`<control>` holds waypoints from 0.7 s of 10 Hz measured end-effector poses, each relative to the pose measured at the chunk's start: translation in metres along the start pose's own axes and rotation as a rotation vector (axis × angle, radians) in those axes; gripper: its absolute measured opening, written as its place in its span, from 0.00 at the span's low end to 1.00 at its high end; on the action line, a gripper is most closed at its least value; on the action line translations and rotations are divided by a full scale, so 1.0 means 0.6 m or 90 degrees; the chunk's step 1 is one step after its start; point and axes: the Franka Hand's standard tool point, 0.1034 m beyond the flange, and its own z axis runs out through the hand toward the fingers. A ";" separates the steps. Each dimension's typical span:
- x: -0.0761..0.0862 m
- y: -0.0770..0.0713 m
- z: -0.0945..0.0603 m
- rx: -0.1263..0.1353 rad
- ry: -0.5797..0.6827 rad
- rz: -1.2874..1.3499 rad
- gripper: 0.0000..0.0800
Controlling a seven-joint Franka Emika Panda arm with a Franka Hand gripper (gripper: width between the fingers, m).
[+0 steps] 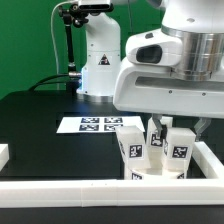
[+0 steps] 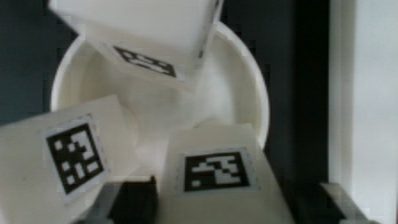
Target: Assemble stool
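The round white seat lies flat, and three blocky white legs with black-and-white tags stand on it. In the exterior view the legs cluster near the front right rail and hide most of the seat. My gripper hangs right over them. In the wrist view my gripper has its dark fingers on both sides of the nearest leg, and the jaws look closed on it. The other two legs stand apart from the fingers.
The marker board lies flat on the black table behind the stool parts. Long white border rails run along the front, the exterior view's left and right. The arm's white base stands at the back.
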 end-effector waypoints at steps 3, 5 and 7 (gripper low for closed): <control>0.002 0.001 0.000 0.026 0.003 0.145 0.43; 0.003 0.000 0.000 0.048 0.006 0.242 0.43; 0.012 -0.008 -0.005 0.105 0.032 0.320 0.43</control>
